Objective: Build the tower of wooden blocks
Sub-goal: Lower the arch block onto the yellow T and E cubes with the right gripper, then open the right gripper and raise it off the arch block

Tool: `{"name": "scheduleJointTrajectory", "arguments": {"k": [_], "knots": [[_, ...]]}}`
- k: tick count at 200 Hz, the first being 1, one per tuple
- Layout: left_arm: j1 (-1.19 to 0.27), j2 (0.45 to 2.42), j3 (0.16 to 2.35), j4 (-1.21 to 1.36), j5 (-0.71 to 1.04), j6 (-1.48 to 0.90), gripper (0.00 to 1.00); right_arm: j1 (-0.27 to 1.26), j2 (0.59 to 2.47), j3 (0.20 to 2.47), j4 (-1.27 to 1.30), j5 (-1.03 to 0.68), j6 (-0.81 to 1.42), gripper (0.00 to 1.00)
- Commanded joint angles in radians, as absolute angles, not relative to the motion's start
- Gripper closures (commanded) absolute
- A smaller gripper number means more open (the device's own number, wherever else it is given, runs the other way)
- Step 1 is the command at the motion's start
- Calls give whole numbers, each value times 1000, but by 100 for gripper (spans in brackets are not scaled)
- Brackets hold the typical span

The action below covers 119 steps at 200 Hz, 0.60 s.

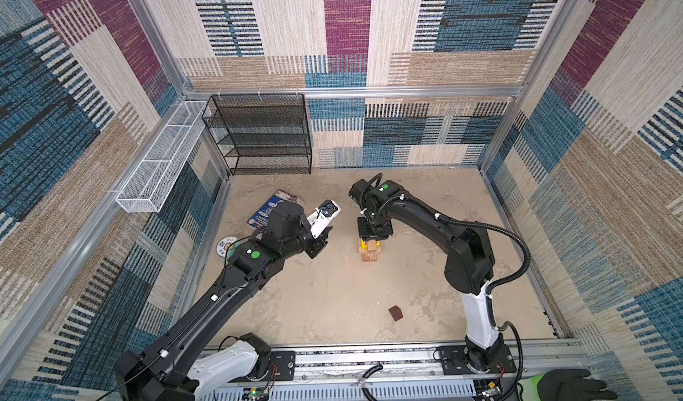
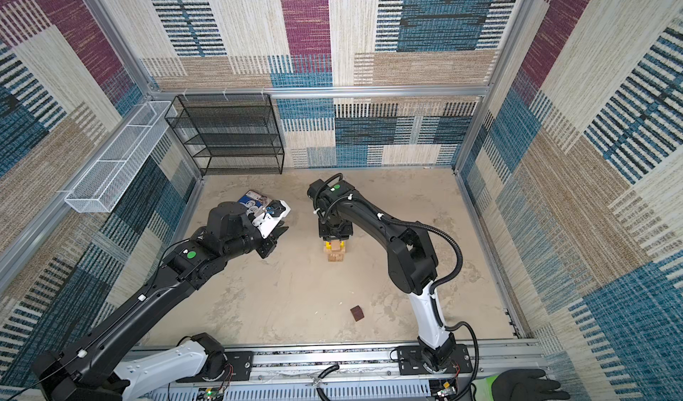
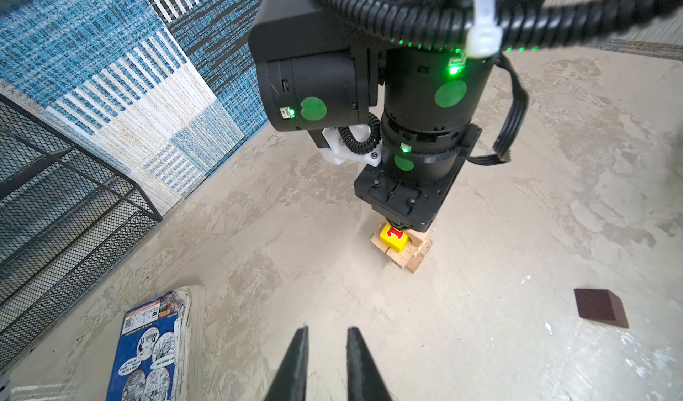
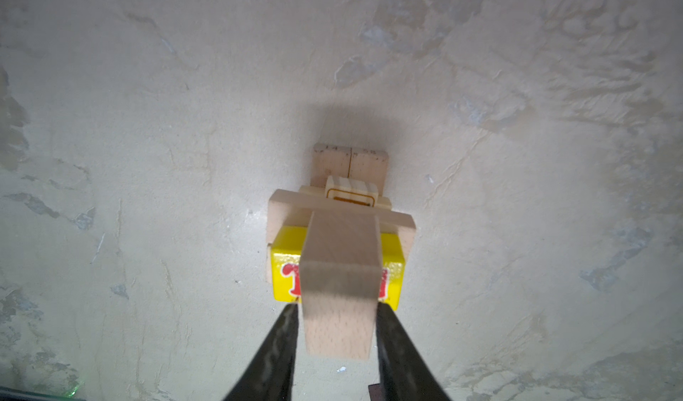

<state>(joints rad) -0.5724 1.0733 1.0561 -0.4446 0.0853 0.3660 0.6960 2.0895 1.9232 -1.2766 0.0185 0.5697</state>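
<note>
Wood tower (image 1: 369, 255): mid-table, between the two arms, in both top views (image 2: 335, 257).
Tower build: pale pieces side by side at the base, more pale pieces crossed above, two yellow cubes side by side near the top.
Yellow cubes detail: red number 1 on one face, both sit on a flat pale piece. The bar (image 4: 342, 269) hides their inner parts in the right wrist view.
Bar: pale wood, right over the tower top. Can't tell if it touches the stack.
Right gripper (image 4: 338, 308): points straight down over the tower (image 1: 373, 238), fingers (image 4: 286, 329) clamped on two opposite sides of the bar.
Left gripper (image 3: 327, 330): off to the tower's left, above the table (image 1: 332, 299), aimed at the tower. Jaws a narrow gap apart, nothing between them.
Brown cube (image 1: 395, 313): dark, loose on the table, well apart from the tower, toward the front edge. Also in the left wrist view (image 3: 600, 305).
Packet (image 3: 148, 351): blue, printed, flat on the table. Left arm covers part of it in both top views.
Disc (image 1: 225, 247): white, round, printed, near the left wall, partly under the left arm.
Rack (image 1: 262, 133): black mesh, back-left corner.
Basket (image 1: 162, 155): white mesh, long, hung on the left wall rail.
Gloved hand (image 1: 569, 384): black glove, front-right, outside the table edge.
</note>
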Motion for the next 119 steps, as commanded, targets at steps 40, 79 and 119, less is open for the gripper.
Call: {"name": "scheduleJointTrajectory", "arguments": {"k": [40, 79, 119], "knots": [[-572, 1072, 1054, -415, 86, 364, 77, 696, 2098, 1931, -1279, 28, 563, 62], [-572, 1071, 1054, -414, 86, 364, 78, 697, 2102, 1935, -1278, 32, 564, 63], [-572, 1069, 1051, -412, 78, 367, 78, 696, 2091, 1943, -1283, 37, 566, 58]]}}
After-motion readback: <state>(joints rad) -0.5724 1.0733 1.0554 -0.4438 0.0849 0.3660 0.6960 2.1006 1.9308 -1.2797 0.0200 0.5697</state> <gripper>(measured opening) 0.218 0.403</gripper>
